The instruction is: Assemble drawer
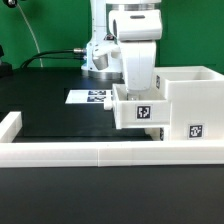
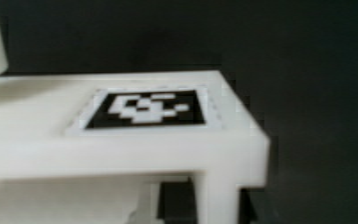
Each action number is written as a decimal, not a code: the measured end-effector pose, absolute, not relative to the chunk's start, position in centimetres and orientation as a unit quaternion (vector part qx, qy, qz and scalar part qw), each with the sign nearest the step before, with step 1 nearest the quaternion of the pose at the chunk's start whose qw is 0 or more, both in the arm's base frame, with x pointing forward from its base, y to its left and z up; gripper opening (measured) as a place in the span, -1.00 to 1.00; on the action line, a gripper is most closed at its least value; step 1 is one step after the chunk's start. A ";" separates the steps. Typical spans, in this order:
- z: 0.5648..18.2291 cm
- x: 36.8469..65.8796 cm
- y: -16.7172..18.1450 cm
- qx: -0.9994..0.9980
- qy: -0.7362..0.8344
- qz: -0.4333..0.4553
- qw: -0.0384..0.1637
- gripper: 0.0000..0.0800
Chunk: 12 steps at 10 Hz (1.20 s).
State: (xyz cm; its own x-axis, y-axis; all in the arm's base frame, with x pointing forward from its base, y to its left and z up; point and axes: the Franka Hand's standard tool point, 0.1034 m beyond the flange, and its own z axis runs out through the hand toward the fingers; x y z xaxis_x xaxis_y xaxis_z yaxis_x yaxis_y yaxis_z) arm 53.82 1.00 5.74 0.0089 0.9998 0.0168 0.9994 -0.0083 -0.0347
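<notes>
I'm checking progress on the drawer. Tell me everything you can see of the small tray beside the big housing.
The tray is a small white box, plastic by its look, held clear of the black table. A black-and-white square tag sits on its near face. The tray has a small white knob at its left end in the exterior view. Its side on the exterior view's right meets the housing; it is pulled partly out. The arm hangs right above it, contact hidden.

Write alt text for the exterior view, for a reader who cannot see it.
A white robot arm reaches down to a small tagged white tray sticking out of a larger white housing on a black table. A long low white rail runs across the front.
</notes>
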 end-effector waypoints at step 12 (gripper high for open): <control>5.7 53.9 0.3 -0.700 -0.714 0.008 0.010 -0.90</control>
